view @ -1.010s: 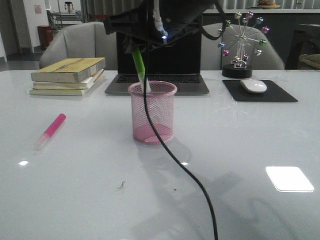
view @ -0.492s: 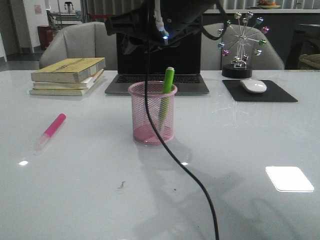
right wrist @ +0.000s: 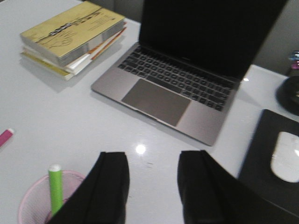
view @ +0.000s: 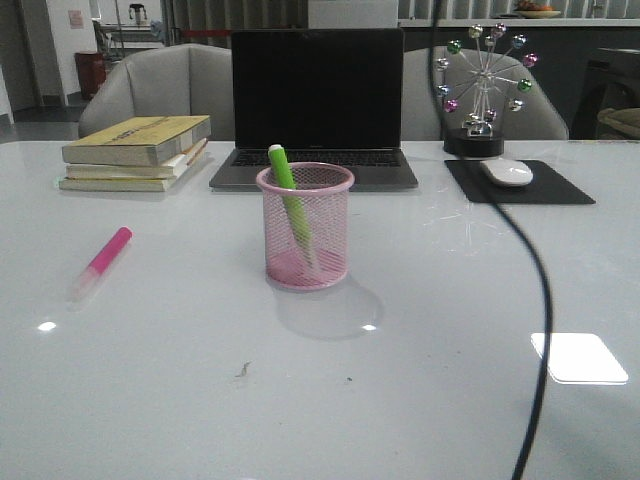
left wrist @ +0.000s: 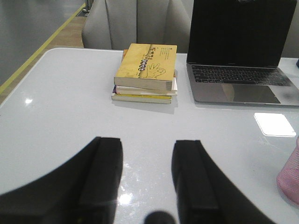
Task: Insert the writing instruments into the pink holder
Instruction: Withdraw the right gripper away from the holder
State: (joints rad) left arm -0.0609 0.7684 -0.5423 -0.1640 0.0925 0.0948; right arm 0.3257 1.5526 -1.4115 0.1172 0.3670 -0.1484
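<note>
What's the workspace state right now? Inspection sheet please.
Surface: glossy white table, with light glare patches.
Job's things: bright green highlighter marker leaning inside the pink wire-mesh pen cup; hot pink highlighter marker lying on the table, on the robot's left of the cup.
Clutter: stack of yellow-covered books, open grey laptop, white mouse on black pad, ferris-wheel desk ornament.
Hands: left hand open, empty; right hand open, empty.
Cables: black cable hanging across the front view.
Surroundings: grey chairs behind the table.
</note>
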